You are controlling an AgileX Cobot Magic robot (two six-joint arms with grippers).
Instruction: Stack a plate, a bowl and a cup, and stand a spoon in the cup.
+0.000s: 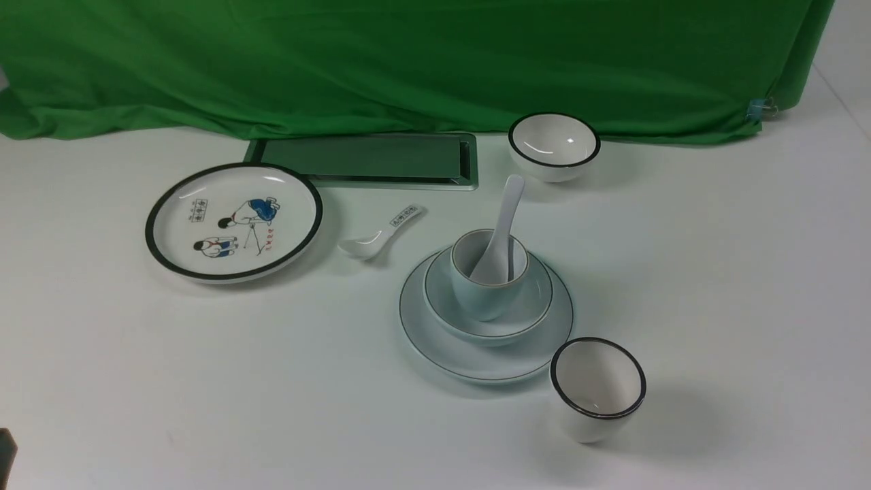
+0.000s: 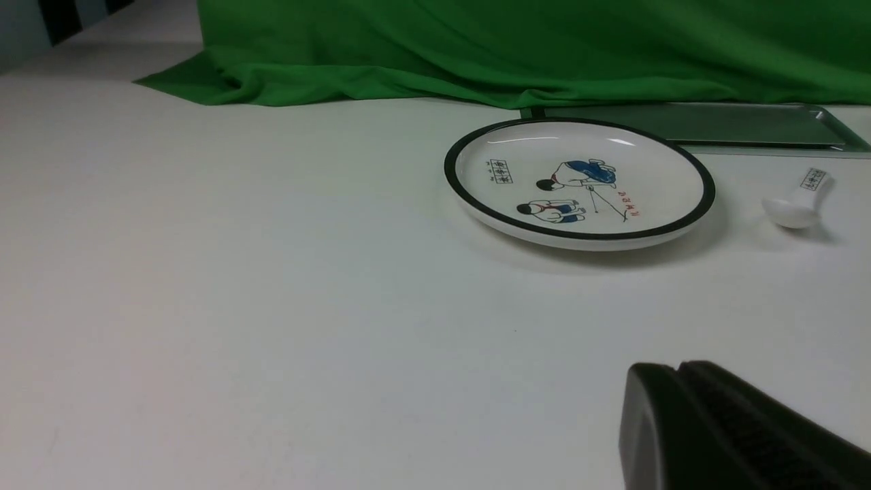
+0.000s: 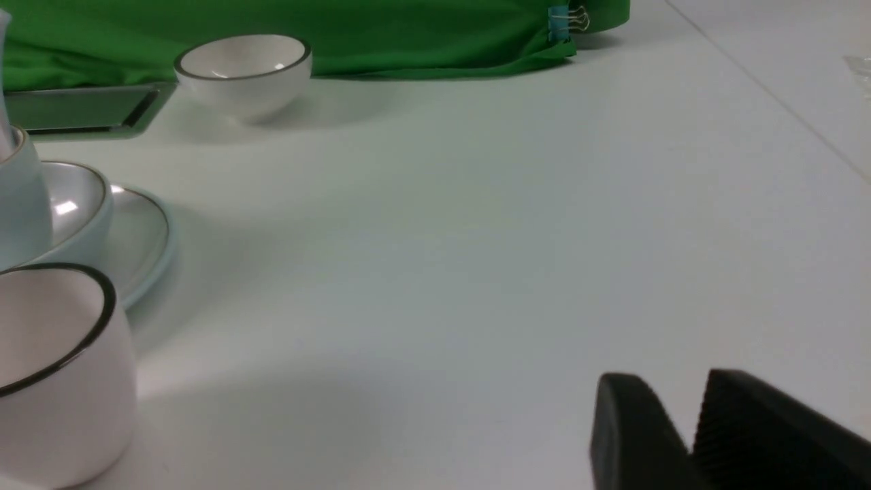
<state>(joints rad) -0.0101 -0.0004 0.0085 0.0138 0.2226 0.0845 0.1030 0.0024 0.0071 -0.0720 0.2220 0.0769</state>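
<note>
**Stack stands complete mid-table, both grippers low and off to the sides**

The plate (image 1: 435, 337) lies on the white table (image 1: 714, 286), which serves here as the landmark's ground; every place below is told from the plate. The bowl (image 1: 476, 320) sits on the plate, the cup (image 1: 486, 279) stands in the bowl, and the spoon (image 1: 500, 238) stands in the cup, its handle leaning up and away toward the back. Only the tip of the spoon's scoop is hidden by the cup wall.

Just beside the plate's near right edge stands a black-rimmed white cup (image 1: 597, 389); whether it touches the plate cannot be told. Behind the plate and to the right sits a black-rimmed small bowl (image 1: 554, 146). To the plate's left lies a small printed spoon (image 1: 381, 235), and further left a cartoon plate (image 1: 233, 221). A recessed metal panel (image 1: 367, 160) lies behind it, below the green cloth (image 1: 408, 61).

In the right wrist view the stack is cut off at the frame edge: only slivers of the plate (image 3: 139, 238), bowl (image 3: 75, 204) and cup (image 3: 20, 197) show.

The left gripper (image 2: 680, 408) shows only partly, its fingers pressed together with just a thin seam between them. The right gripper (image 3: 691, 422) is likewise cut off; its fingers stand close with a narrow gap, holding nothing. Neither gripper is clearly visible in the front view.
</note>
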